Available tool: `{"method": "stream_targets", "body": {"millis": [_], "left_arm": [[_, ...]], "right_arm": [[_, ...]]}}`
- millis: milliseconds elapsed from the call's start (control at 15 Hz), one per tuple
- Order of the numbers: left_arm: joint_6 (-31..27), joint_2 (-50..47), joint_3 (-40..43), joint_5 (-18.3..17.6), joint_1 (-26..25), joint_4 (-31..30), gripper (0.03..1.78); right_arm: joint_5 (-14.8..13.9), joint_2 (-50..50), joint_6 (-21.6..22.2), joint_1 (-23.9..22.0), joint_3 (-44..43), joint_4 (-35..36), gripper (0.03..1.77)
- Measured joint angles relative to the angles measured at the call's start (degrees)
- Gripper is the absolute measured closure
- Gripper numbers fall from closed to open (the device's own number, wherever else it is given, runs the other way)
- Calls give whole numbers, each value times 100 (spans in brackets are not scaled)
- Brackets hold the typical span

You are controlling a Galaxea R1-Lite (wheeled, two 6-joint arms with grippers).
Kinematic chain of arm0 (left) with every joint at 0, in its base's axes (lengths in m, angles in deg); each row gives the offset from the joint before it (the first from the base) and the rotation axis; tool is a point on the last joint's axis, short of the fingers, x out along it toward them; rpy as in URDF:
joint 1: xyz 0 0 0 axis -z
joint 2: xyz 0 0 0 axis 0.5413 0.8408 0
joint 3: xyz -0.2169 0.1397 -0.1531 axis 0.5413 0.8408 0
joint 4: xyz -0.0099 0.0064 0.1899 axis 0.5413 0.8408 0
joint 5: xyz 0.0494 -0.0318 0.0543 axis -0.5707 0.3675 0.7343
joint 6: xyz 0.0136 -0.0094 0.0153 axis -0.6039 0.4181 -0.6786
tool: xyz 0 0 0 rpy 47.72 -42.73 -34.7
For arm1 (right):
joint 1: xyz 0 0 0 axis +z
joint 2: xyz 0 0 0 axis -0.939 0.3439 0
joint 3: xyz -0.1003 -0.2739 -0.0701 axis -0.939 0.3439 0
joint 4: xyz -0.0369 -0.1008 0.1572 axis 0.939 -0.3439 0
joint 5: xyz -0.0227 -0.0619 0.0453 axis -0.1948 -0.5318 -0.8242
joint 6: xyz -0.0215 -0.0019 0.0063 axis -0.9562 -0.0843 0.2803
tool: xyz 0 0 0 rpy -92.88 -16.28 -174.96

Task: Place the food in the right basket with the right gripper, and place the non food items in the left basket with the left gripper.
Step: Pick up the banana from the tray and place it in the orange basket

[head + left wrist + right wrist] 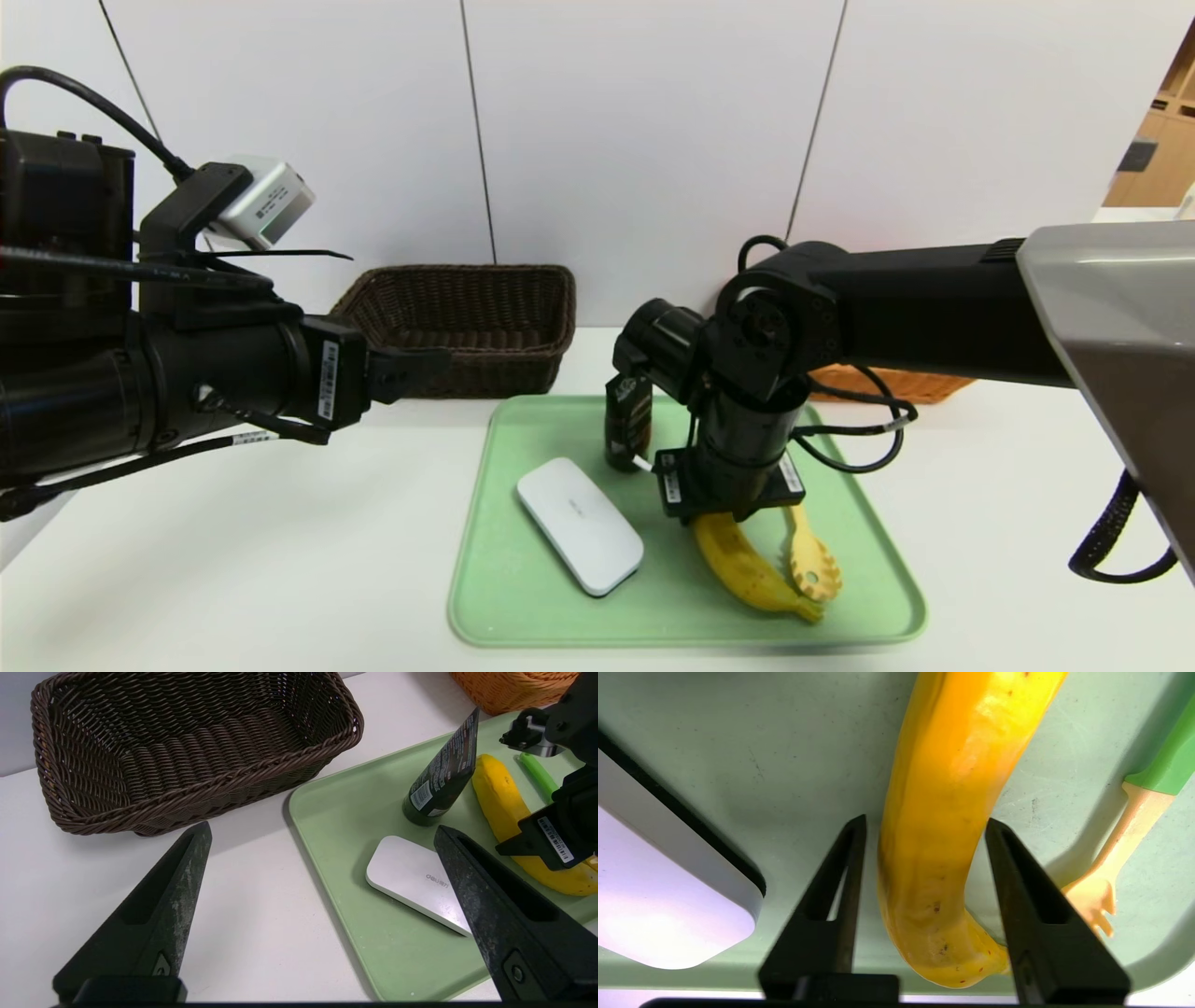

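The banana (747,569) (943,812) lies on the green tray (523,597). My right gripper (724,518) (924,821) is down over its middle, open, one finger on each side with thin gaps. On the tray are also the white case (579,523) (416,879), the dark tube (627,420) (444,772) standing on its cap, and the yellow pasta spoon (812,560) (1125,840) beside the banana. My left gripper (411,369) (322,828) hangs open and empty above the table, between the dark brown basket (457,273) (196,798) and the tray.
The orange-tan basket (896,383) (509,688) sits behind the right arm, mostly hidden by it. The dark basket stands at the back, left of the tray, against a white wall. White tabletop stretches left of and in front of the tray.
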Motion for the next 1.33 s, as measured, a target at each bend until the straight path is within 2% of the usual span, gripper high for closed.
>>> {"method": "stream_targets", "body": {"millis": [67, 133, 600, 1000, 1333], "left_arm": [[39, -11, -7, 4, 0, 0, 12], [57, -26, -11, 0, -2, 2, 12], [61, -89, -2, 2, -5, 16, 12], [55, -48, 48, 4, 0, 29, 12], [63, -26, 216, 9, 0, 11, 12]], "right_arm": [[11, 0, 0, 4, 5, 5, 131], [29, 0, -4, 4, 20, -2, 136], [101, -187, -26, 4, 74, -17, 136], [82, -812, -9, 63, -74, -83, 136], [-98, -1679, -44, 87, -510, -226, 136]]}}
